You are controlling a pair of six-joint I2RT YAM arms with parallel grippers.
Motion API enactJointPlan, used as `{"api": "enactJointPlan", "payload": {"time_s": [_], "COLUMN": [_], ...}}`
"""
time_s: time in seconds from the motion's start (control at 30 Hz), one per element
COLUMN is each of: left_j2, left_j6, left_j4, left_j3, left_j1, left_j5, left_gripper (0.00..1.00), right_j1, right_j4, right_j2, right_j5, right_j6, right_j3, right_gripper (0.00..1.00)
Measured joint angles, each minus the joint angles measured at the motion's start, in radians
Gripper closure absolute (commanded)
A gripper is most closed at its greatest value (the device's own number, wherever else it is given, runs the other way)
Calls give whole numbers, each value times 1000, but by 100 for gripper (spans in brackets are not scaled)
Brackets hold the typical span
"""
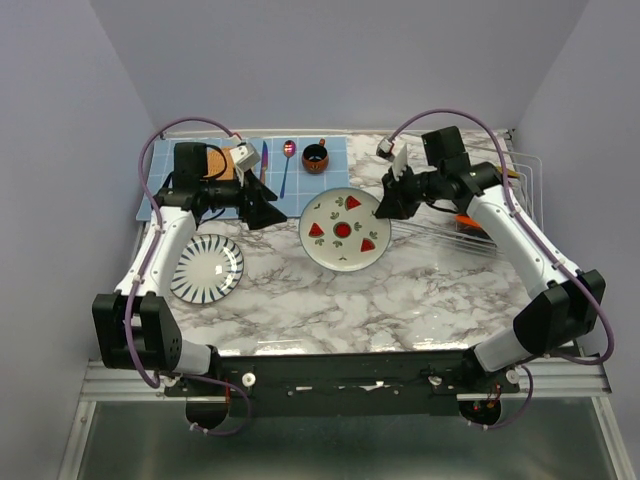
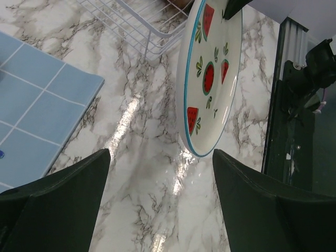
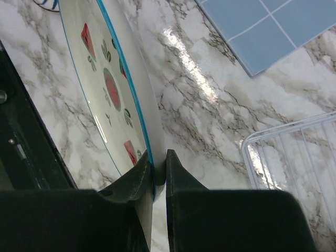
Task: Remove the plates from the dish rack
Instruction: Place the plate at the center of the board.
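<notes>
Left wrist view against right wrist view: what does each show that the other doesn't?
Only the left wrist view: the left pincer, open and empty. Only the right wrist view: both fingers of the right pincer, shut on the teal rim of the round white plate with red wedges. Both: that plate, the white wire dish rack, the blue tiled mat and the marble tabletop.

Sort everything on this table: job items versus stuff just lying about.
Job: white wire dish rack; white round plate with red wedges, in right gripper; white round black-striped plate.
Lying about: blue tiled mat; blue knife; metal spoon; dark round mug; orange woven disc.
</notes>
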Motion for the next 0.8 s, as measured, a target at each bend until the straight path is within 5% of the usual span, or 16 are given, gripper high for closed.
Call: {"api": "enactJointPlan", "payload": {"time_s": [0.43, 0.8], "left_j2": [-51, -63], "left_j6": [48, 6], "left_j4": [-22, 60], "left_j3": [-14, -70], "left_j1": [8, 0], "left_j5": [-3, -7], "left_gripper": [13, 14], "right_j1": [-195, -203], "right_j4": [69, 116], "right_j2": [-17, 74], "right_j5": [-308, -416], "right_j6": [154, 230], "right_j3": [-107, -92], "right_gripper": [99, 99]}}
